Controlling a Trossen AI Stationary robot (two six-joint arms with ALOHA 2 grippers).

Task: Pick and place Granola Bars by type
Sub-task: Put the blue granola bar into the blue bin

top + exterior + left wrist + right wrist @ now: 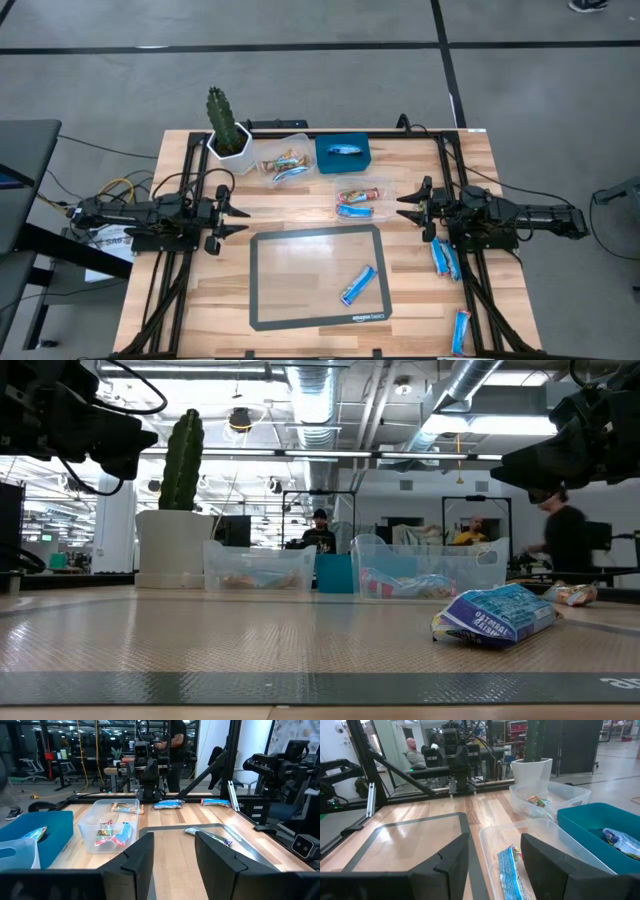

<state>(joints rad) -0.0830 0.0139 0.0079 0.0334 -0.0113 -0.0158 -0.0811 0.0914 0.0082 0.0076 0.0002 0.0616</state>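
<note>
Dark fingers of the left gripper [240,212] stand spread with nothing between them, raised at the left edge of the wooden table [190,300] and pointing across it. The right gripper [404,205] faces it from the right side, likewise spread and empty, just beside the nearer clear tub [364,198].

Between the two grippers lies a grey-framed mat [318,276]. One blue bar [358,285] rests on the mat toward its right front part, angled; in the low view its wrapper [497,614] looks crumpled.

The nearer tub holds a blue bar [509,868] and a red-multicoloured one [360,194]. A second clear tub [282,160] farther back holds several bars of mixed wrappers, tan and blue; I cannot tell how many. Just beside it to the right sits a blue bin [344,154] with one blue wrapper inside [623,842].

More blue bars lie loose on the bare wood on the right: two close together [444,258] near the right arm, one [459,331] near the front edge.

A cactus in a white pot [227,138] stands at the back left, touching the farther tub's corner as seen from above.

People [319,530] are visible in the room beyond the table.
</note>
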